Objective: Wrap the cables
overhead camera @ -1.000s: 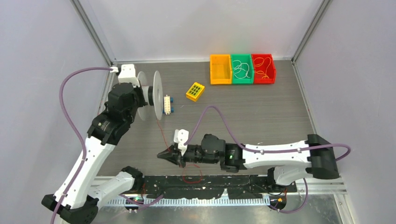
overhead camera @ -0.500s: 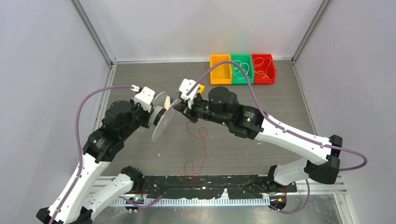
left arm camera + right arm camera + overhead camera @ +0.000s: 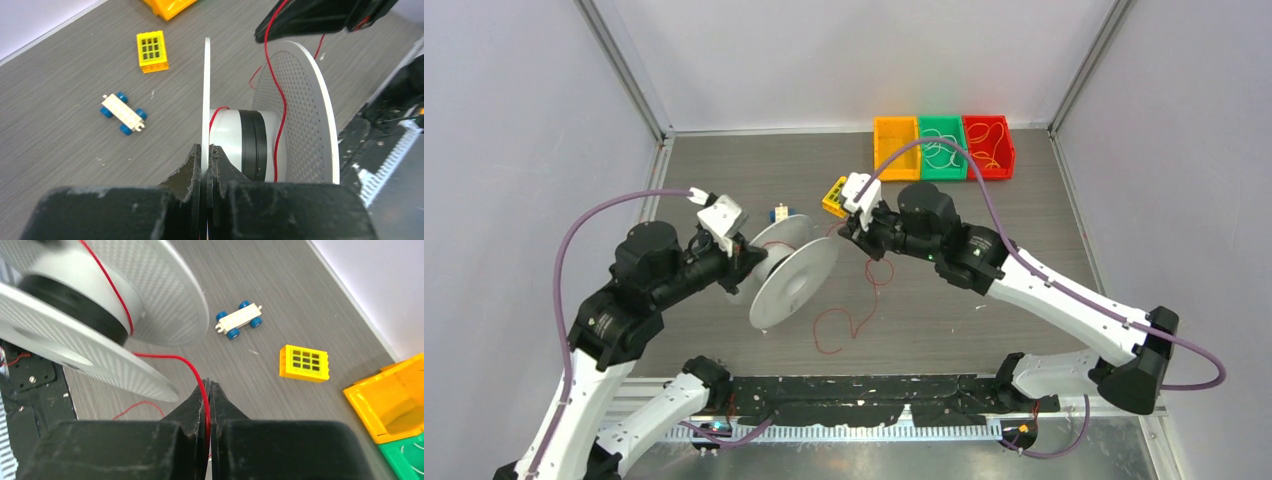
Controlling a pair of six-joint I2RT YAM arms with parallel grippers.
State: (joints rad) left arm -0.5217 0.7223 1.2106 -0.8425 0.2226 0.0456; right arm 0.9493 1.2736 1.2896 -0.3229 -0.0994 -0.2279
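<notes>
The cable [image 3: 175, 357] is a thin red wire. It runs from the hub of a white two-flange spool [image 3: 794, 275] into my right gripper [image 3: 208, 385], which is shut on it. The cable's loose tail [image 3: 817, 335] curls on the table below. My left gripper [image 3: 205, 150] is shut on the rim of one spool flange [image 3: 206, 100] and holds the spool tilted above the table. In the left wrist view the cable [image 3: 277, 100] crosses the perforated flange up to the right gripper [image 3: 300, 25]. In the top view the right gripper [image 3: 844, 228] is just right of the spool.
A yellow brick [image 3: 841, 197] and a small white toy car with blue wheels [image 3: 779, 214] lie behind the spool. Orange [image 3: 896, 150], green [image 3: 941, 148] and red [image 3: 987, 146] bins stand at the back, two with thin wires inside. A black rail [image 3: 874, 390] runs along the near edge.
My right gripper carried the cable from the near edge up to the spool, then moved slightly right. My left arm swung the spool from the back left toward the middle and tilted it.
</notes>
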